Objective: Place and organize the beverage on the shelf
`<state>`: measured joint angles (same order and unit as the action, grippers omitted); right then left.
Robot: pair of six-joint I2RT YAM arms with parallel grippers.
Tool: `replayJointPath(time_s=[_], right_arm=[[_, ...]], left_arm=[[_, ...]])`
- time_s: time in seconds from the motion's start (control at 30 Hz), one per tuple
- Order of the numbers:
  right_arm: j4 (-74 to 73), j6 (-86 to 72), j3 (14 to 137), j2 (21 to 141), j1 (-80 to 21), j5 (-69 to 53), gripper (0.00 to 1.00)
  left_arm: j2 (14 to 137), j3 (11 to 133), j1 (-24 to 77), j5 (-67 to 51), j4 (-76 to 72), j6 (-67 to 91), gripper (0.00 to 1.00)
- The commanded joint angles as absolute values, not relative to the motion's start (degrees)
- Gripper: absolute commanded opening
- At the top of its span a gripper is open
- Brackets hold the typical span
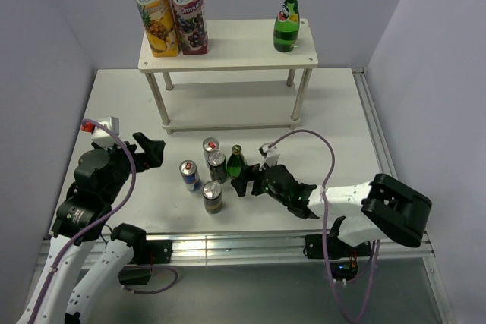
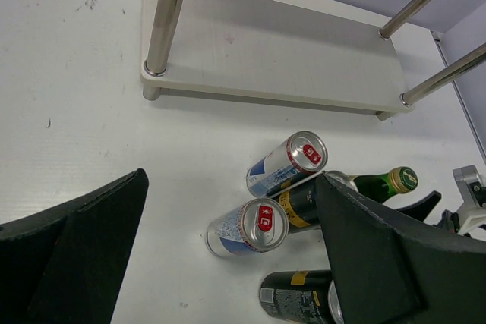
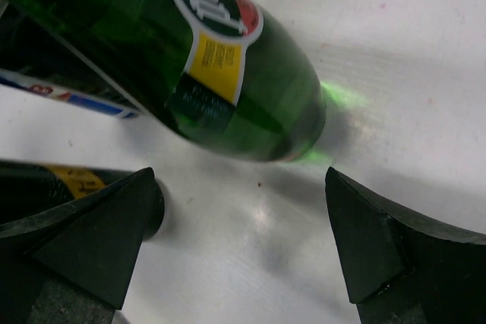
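The white two-tier shelf stands at the back; its top board holds two juice cartons at the left and a green bottle at the right. Several cans and a small green bottle stand together on the table in front of it. My right gripper is open, just right of this bottle; in the right wrist view the bottle lies just ahead of the open gripper. My left gripper is open and empty, left of the cans; the left wrist view shows the cans beyond the open gripper.
The shelf's lower board is bare, with thin legs at its corners. Walls close in the table at the back and both sides. A metal rail runs along the near edge.
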<state>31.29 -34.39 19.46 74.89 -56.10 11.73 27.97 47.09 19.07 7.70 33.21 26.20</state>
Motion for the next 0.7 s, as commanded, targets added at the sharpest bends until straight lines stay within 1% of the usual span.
replayJointPath(time_s=[0.0,0.07,0.3,0.67], right_arm=[[41.47,-32.0,22.32,77.69,-55.28,14.94,1.0],[45.15,-30.94,22.41,79.79,-55.02,15.9,1.0],[50.8,-27.43,24.61,85.6,-54.49,18.19,1.0],[57.56,-27.16,27.16,93.78,-52.21,16.88,1.0]], left_arm=[[28.39,46.93,18.72,6.42,30.5,25.31,0.99],[28.48,46.93,18.72,6.24,30.41,25.31,0.99],[28.65,46.85,18.72,6.06,30.5,25.31,0.99],[29.27,46.76,18.72,5.36,30.23,25.14,0.99]])
